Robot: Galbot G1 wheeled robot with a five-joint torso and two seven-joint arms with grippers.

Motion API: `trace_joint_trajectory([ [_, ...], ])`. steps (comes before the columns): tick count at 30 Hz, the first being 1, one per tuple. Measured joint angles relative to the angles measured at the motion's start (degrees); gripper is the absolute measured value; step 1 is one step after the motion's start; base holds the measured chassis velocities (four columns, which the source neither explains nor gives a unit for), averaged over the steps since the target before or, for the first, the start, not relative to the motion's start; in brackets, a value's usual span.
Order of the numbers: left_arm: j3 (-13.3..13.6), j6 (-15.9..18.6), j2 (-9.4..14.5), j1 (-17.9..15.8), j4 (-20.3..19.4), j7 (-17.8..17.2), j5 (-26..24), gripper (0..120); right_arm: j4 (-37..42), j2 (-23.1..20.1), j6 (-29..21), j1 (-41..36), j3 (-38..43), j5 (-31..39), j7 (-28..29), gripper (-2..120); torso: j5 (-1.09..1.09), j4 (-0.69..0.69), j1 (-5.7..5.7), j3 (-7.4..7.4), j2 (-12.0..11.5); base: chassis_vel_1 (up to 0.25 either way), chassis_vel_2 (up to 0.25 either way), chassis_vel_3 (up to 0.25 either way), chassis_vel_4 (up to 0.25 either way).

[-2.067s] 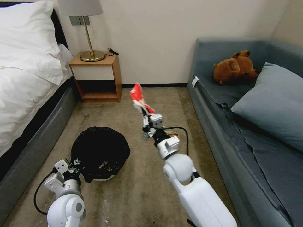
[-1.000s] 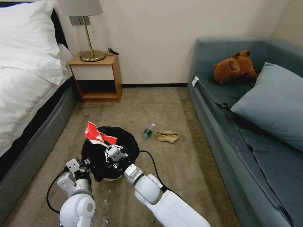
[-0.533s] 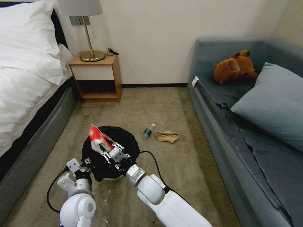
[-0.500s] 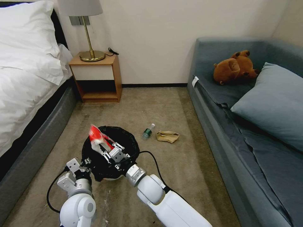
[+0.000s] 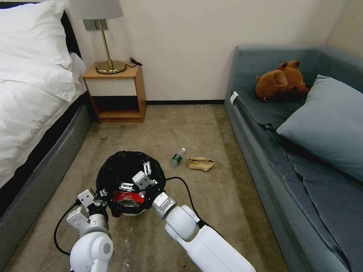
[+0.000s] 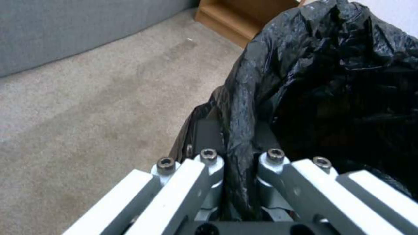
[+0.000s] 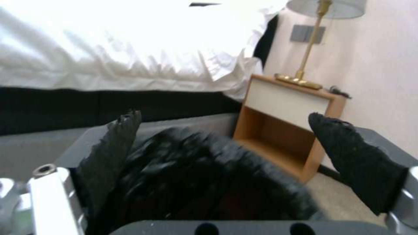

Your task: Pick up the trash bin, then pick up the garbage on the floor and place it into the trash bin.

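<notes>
The trash bin [image 5: 113, 170], lined with a crinkled black bag, is at the lower left of the head view. My left gripper [image 5: 101, 195] is shut on the near rim, pinching the black bag [image 6: 237, 130] between its fingers. Over the bin's mouth my right gripper [image 5: 136, 175] is open and holds nothing; its black pads [image 7: 117, 143] stand wide apart above the bag [image 7: 209, 176]. A red-and-white wrapper [image 5: 128, 197] lies inside the bin. A small green bottle [image 5: 177, 157] and a crumpled brown paper bag [image 5: 200, 163] lie on the carpet to the right of the bin.
A bed [image 5: 34, 94] runs along the left. A wooden nightstand [image 5: 115, 92] with a lamp stands by the far wall. A grey sofa [image 5: 302, 151] with a cushion and a plush toy lines the right. Open carpet [image 5: 189, 124] lies between them.
My right gripper swung left with the red-and-white wrapper from mid-floor to above the bin, then opened. The wrapper dropped inside the bin. My left gripper kept its hold on the rim.
</notes>
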Motion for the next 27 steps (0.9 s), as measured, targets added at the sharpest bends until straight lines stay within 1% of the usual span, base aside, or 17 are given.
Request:
trace_joint_trajectory([
  [8,-0.7,0.0,0.1,0.0,-0.1,0.0,-0.1,4,1.3,0.6,0.4,1.2,3.4,2.1,0.5,100,0.0,0.0,0.0,0.0,0.0,0.0,0.0,0.0,0.0],
  [10,-1.3,0.2,0.4,-0.2,-0.1,0.1,-0.2,4,2.8,0.9,0.5,0.5,6.7,3.5,1.4,100,0.0,0.0,0.0,0.0,0.0,0.0,0.0,0.0,0.0],
  [12,-1.3,0.2,0.4,-0.2,-0.1,0.1,-0.2,4,2.8,0.9,0.5,0.5,6.7,3.5,1.4,100,0.0,0.0,0.0,0.0,0.0,0.0,0.0,0.0,0.0],
  [15,-2.3,0.7,1.3,-1.1,-0.1,0.1,-1.0,4,6.0,-0.3,0.8,-2.2,11.9,5.2,2.2,100,0.0,0.0,0.0,0.0,0.0,0.0,0.0,0.0,0.0],
  [16,-2.3,0.7,1.3,-1.1,-0.1,0.1,-1.0,4,6.0,-0.3,0.8,-2.2,11.9,5.2,2.2,100,0.0,0.0,0.0,0.0,0.0,0.0,0.0,0.0,0.0],
  [18,-3.0,1.0,2.1,-1.8,0.1,0.1,-1.4,4,7.9,-1.4,2.5,-5.1,16.4,5.4,2.0,100,0.01,0.01,0.0,0.0,0.0,0.0,0.0,0.0,0.0],
  [19,-3.0,1.0,2.1,-1.8,0.1,0.1,-1.4,4,7.9,-1.4,2.5,-5.1,16.4,5.4,2.0,100,0.01,0.01,0.0,0.0,0.0,0.0,0.0,0.0,0.0],
  [20,-3.2,1.0,2.5,-2.1,0.3,0.1,-1.5,4,8.7,-1.8,3.5,-6.5,18.9,5.4,1.5,100,0.01,0.0,0.0,0.0,0.0,0.0,0.0,0.0,0.0],
  [21,-3.2,1.0,2.5,-2.1,0.3,0.1,-1.5,4,8.7,-1.8,3.5,-6.5,18.9,5.4,1.5,100,0.01,0.0,0.0,0.0,0.0,0.0,0.0,0.0,0.0],
  [23,-3.3,1.1,3.5,-2.4,0.8,0.1,-1.8,4,10.5,-2.6,5.2,-10.0,23.3,5.3,1.2,100,0.01,0.0,0.0,0.0,0.0,0.0,0.0,0.0,0.0],
  [24,-3.3,1.1,3.5,-2.4,0.8,0.1,-1.8,4,10.5,-2.6,5.2,-10.0,23.3,5.3,1.2,100,0.01,0.0,0.0,0.0,0.0,0.0,0.0,0.0,0.0],
  [26,-3.3,1.1,3.7,-2.7,1.2,0.2,-2.0,4,12.0,-3.5,7.0,-13.5,26.1,5.3,1.4,100,0.0,0.0,0.0,0.0,0.0,0.0,0.0,0.0,0.0],
  [27,-3.3,1.1,3.7,-2.7,1.2,0.2,-2.0,4,12.0,-3.5,7.0,-13.5,26.1,5.3,1.4,100,0.0,0.0,0.0,0.0,0.0,0.0,0.0,0.0,0.0],
])
